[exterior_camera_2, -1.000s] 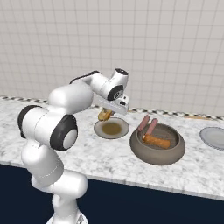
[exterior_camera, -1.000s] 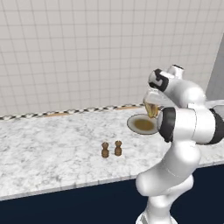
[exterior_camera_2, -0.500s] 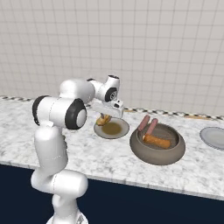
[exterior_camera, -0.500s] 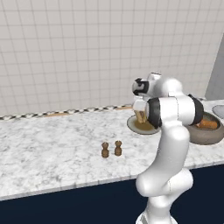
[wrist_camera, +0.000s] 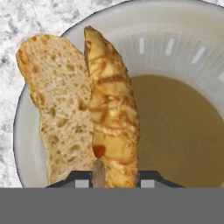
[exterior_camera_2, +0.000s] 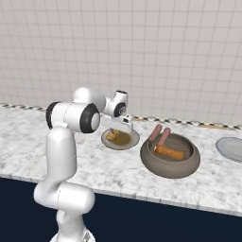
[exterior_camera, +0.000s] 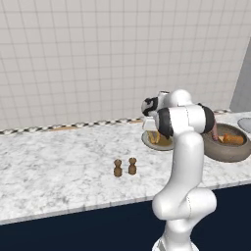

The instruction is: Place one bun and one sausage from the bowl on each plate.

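Over the olive-centred plate (wrist_camera: 183,52), at its 9 o'clock, I log my gripper (wrist_camera: 114,177) clenched on one split bun (wrist_camera: 87,109). Bowl (exterior_camera_2: 171,163) at plate's 3 o'clock: two sausages (exterior_camera_2: 159,134), one bun.

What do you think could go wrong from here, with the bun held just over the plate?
1. The gripper is shut on the bun, which hangs near the rim of the plate; released here, it could tip onto the counter.
2. Going back to the bowl, the arm could clip its wall and disturb the sausages leaning there.
3. The far plate is a longer reach.
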